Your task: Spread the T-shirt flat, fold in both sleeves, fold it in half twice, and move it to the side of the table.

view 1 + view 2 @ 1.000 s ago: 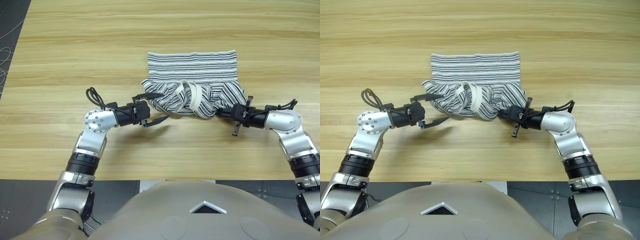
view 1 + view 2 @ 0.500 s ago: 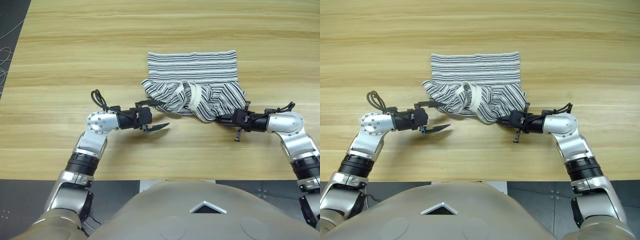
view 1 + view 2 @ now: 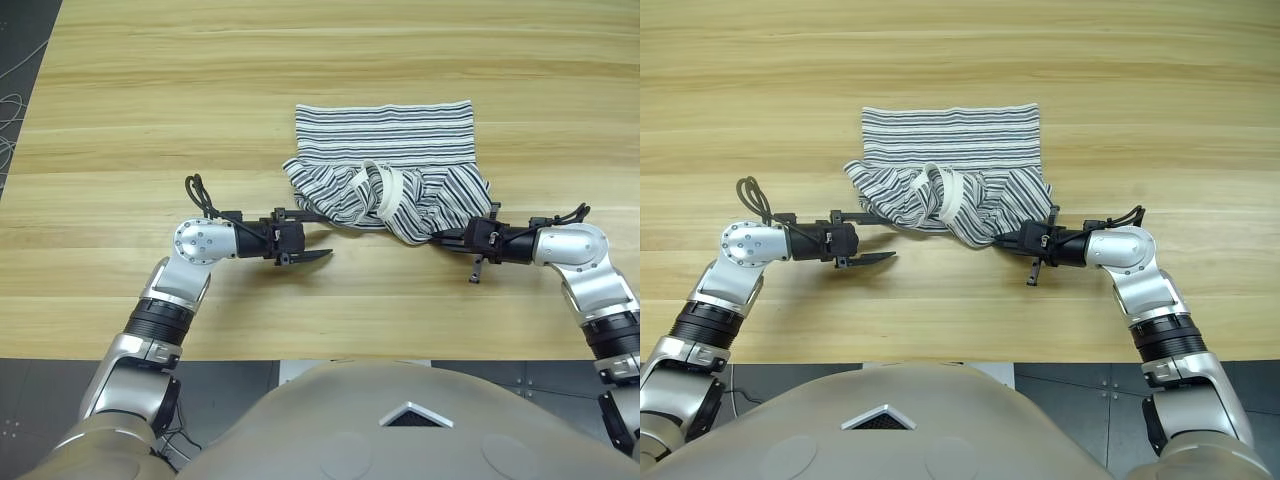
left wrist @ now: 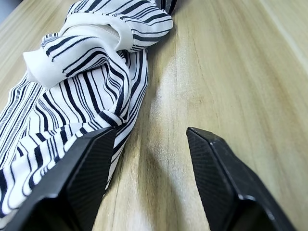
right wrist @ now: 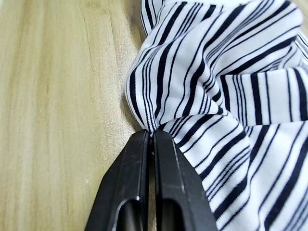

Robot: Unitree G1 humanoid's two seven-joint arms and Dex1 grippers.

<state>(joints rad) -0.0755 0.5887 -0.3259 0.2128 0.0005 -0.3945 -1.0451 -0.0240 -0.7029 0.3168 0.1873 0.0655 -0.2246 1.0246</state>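
T-shirt (image 3: 385, 130), black-and-white striped knit fabric: lies at frame centre on the light wooden table (image 3: 150, 100). It is not yet flat.

Near zone, lower left of the head view: left gripper (image 3: 328, 234), black, two-fingered, lies low over the wood with its fingers spread wide, holding nothing. In the wrist view one finger sits over the striped edge and the other over bare wood, so the shirt's near-left edge lies just inside the gap.

Near zone, lower right: right gripper (image 5: 150, 134) has its fingers pressed together on a small fold of the shirt's near-right edge. The cloth puckers out from the pinch.

Middle: the near half of the shirt is bunched and twisted, with the white ribbed neck band (image 3: 385, 190) looped on top of the heap.

Far: the other half lies smooth and rectangular, with a straight edge toward the top of the frame.

Judgement: step in hand is the first, spreading flat. Sleeves and folds are not begun.

Next move calls for the left fingers to close on the edge between them. Both arms then draw the bunched half outward and toward the near table edge until the twist opens.
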